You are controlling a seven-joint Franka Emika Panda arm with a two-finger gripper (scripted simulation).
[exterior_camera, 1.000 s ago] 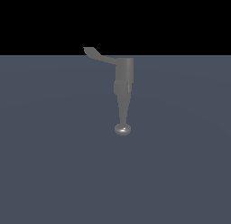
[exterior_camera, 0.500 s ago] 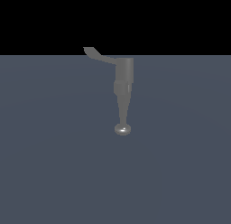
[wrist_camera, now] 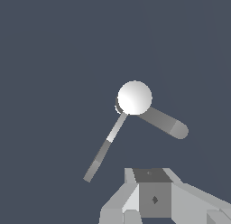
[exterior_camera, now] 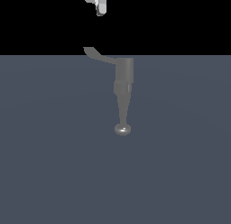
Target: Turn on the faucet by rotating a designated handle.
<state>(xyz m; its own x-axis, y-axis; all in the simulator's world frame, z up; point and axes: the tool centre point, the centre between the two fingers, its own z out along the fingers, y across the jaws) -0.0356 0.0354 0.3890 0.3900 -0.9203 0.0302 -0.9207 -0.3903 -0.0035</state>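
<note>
— Looking at our gripper (exterior_camera: 99, 5), we see only its lower end, at twelve o'clock in the exterior view, well above the handle (exterior_camera: 97, 55); whether the fingers stand apart or together we cannot tell, since the wrist view shows only the base of the claw

— Where does that leave the faucet (exterior_camera: 123, 90)?

— Near the middle of the exterior view: cylinder upright, stem tapering toward six o'clock to a shiny base, and the handle reaching from the body's top toward ten o'clock. From the wrist camera the handle (wrist_camera: 105, 147) runs toward seven o'clock from the bright cap

— What could go wrong for us?

— We judge the lever thin and flat, so a slightly offset descent could miss its paddle tip, or we could strike the spout (wrist_camera: 162, 122) instead. Pushing too near the body would give little turning, and the claw might slide off
</note>
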